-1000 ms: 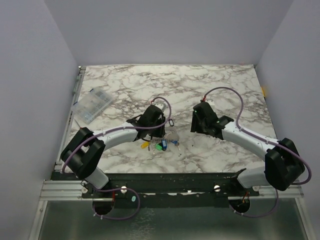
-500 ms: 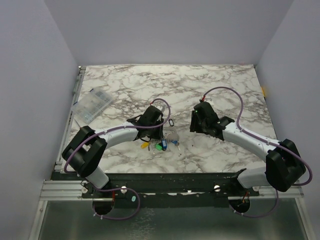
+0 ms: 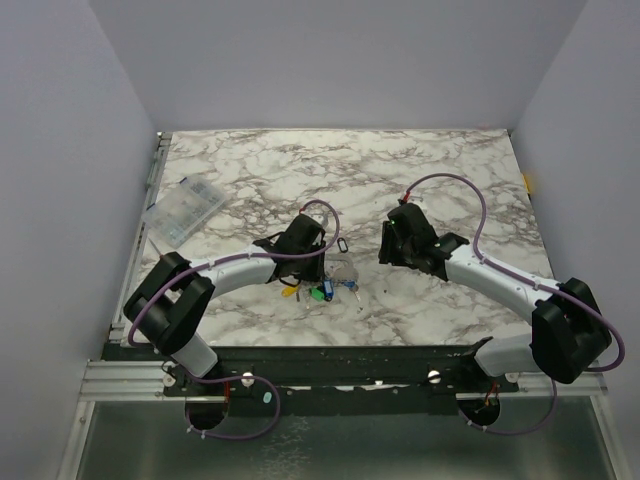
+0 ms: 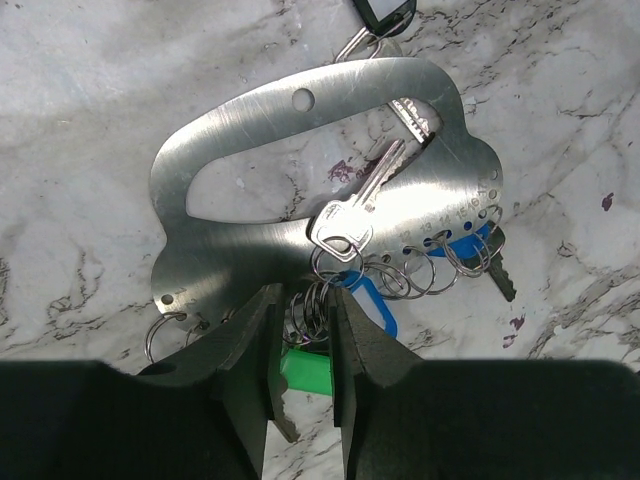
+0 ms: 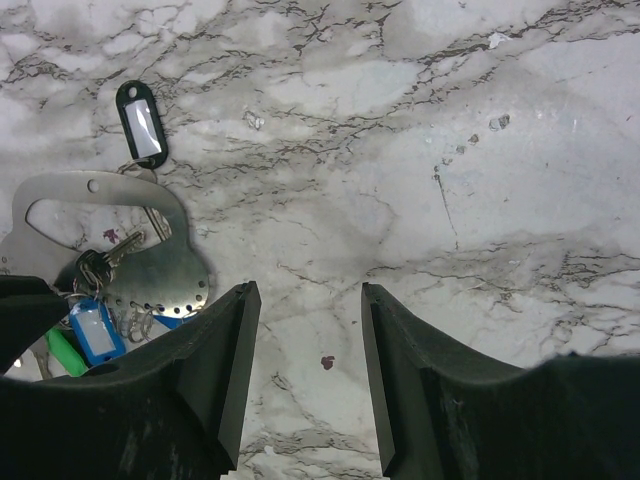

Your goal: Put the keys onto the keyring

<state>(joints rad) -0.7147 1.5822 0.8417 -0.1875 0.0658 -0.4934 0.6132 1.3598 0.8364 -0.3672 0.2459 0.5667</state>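
Though numerals [image 4: 465, 212] edge the keys' [image 4: 365, 195] plate [image 4: 250, 150], only some are legible.

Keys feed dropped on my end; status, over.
Left gripper narrow around rings, grip unclear. Right gripper open, holding nothing. Keys clustered at metal plate. Nothing blocking.

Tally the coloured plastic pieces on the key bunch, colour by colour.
Black tag: 1
Blue: 2, the blue tag and a blue piece peeking from under the metal plate
Green tag: 1
Yellow piece: 1
Total: 5
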